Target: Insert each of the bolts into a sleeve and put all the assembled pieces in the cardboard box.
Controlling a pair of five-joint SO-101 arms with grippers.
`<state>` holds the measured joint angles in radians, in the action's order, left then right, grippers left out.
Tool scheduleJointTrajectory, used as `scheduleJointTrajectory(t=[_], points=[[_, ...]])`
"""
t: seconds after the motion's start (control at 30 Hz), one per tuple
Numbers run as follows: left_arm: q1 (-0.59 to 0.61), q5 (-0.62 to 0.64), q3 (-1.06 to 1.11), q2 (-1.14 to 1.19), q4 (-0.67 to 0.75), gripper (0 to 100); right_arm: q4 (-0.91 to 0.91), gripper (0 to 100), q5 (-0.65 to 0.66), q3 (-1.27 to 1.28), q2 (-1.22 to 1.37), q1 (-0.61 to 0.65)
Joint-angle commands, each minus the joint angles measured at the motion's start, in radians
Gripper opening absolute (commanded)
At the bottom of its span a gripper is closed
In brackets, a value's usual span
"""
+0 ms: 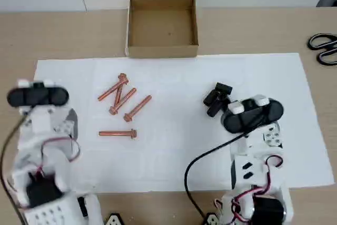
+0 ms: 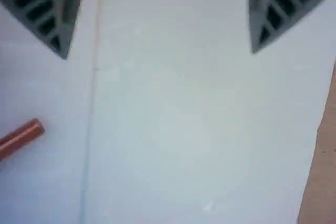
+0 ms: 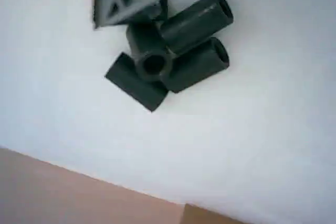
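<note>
At the far edge of the tabletop [image 1: 63,30], the cardboard box [image 1: 128,27] stands open with nothing visible inside, just beyond a white paper sheet [image 1: 174,156] that covers the middle of the work area. On the sheet's left half lie the copper bolts [image 1: 122,98]: four in a loose, slanting cluster, some crossing or touching, and a fifth bolt [image 1: 117,134] lying apart, nearer the arms and roughly parallel to the sheet's near edge. On the right half, well apart from the bolts, the black sleeves [image 1: 217,98] sit bunched in a small heap; the right wrist view shows at least four of them [image 3: 168,64] pressed together, one standing on end with its bore facing up and the others on their sides. The right pincer [image 3: 131,3] is at the heap, over or against one of the sleeves, and I cannot tell whether it is open or closed. The left pincer [image 2: 158,53] is spread wide over bare paper near the sheet's left side, holding nothing, with the plain end of the fifth bolt [image 2: 21,137] lying on the sheet close by. A pair of scissors [image 1: 324,48] rests on the bare tabletop at the far right.
</note>
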<state>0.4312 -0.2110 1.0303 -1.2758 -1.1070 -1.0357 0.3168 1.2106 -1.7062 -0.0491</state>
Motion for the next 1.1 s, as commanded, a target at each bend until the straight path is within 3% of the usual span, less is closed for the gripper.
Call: scheduleJointTrajectory(t=[0.0, 0.2, 0.4, 0.5, 0.67, 1.07], points=[[0.005, 0.043, -0.174, 0.288, 0.023, 21, -0.005, 12.5, 0.032, -0.066, 0.153, -0.031], [-0.018, 0.115, -0.285, 0.557, 0.021, 21, -0.214, 12.5, 0.044, -0.434, 0.654, -0.053], [-0.181, 0.118, -0.285, 0.568, 0.021, 21, -0.503, 12.5, 0.034, -0.916, 1.170, -0.056], [-0.256, 0.118, -0.274, 0.569, 0.028, 21, -0.570, 12.5, -0.051, -1.082, 1.337, -0.051], [-0.316, 0.115, -0.200, 0.568, 0.077, 21, -0.588, 12.5, -0.181, -1.149, 1.497, -0.021], [-0.318, 0.114, -0.088, 0.568, 0.186, 21, -0.441, 12.5, -0.423, -1.152, 1.673, -0.007]])
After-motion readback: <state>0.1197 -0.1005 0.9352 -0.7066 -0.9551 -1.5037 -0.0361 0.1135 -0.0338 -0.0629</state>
